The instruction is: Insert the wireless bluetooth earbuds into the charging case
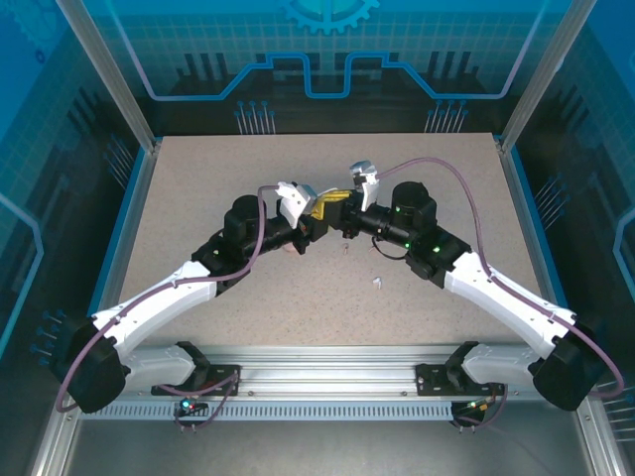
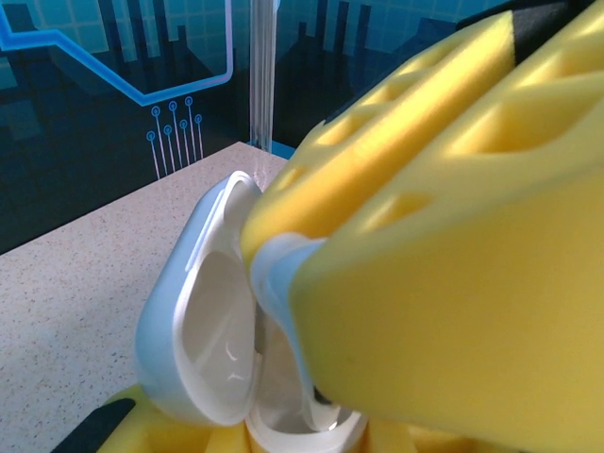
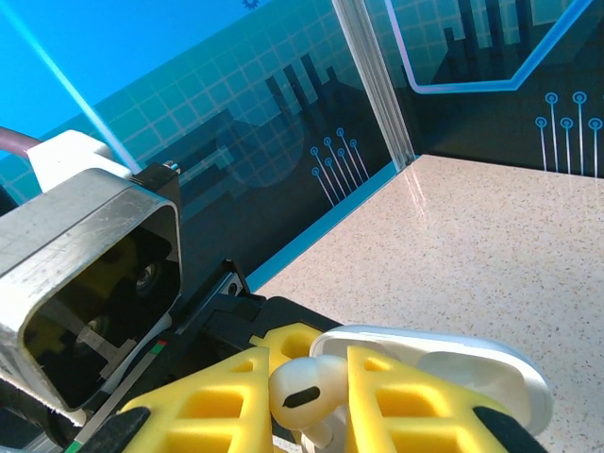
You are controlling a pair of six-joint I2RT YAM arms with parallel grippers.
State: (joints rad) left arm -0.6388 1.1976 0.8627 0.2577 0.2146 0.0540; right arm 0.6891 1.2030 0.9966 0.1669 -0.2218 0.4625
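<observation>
Left of centre above the counter (image 1: 198,178), left hand (image 1: 310,230) is clenched on the base of the charging case (image 2: 203,321), lid swung open. Right hand (image 1: 332,210) pinches a white earbud (image 3: 304,385) by its bulb, right at the case mouth. Bud looks light, rigid, glossy, likely slippery, so hold the head and leave the stem free. Long axis follows the stem, pointing down toward the well. Loose bud (image 1: 344,251) and second loose bud (image 1: 377,283) lie on the counter.

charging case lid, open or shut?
Open: the charging case lid is swung back, its hollow white inside showing; the right fingers hold a white earbud.
</observation>
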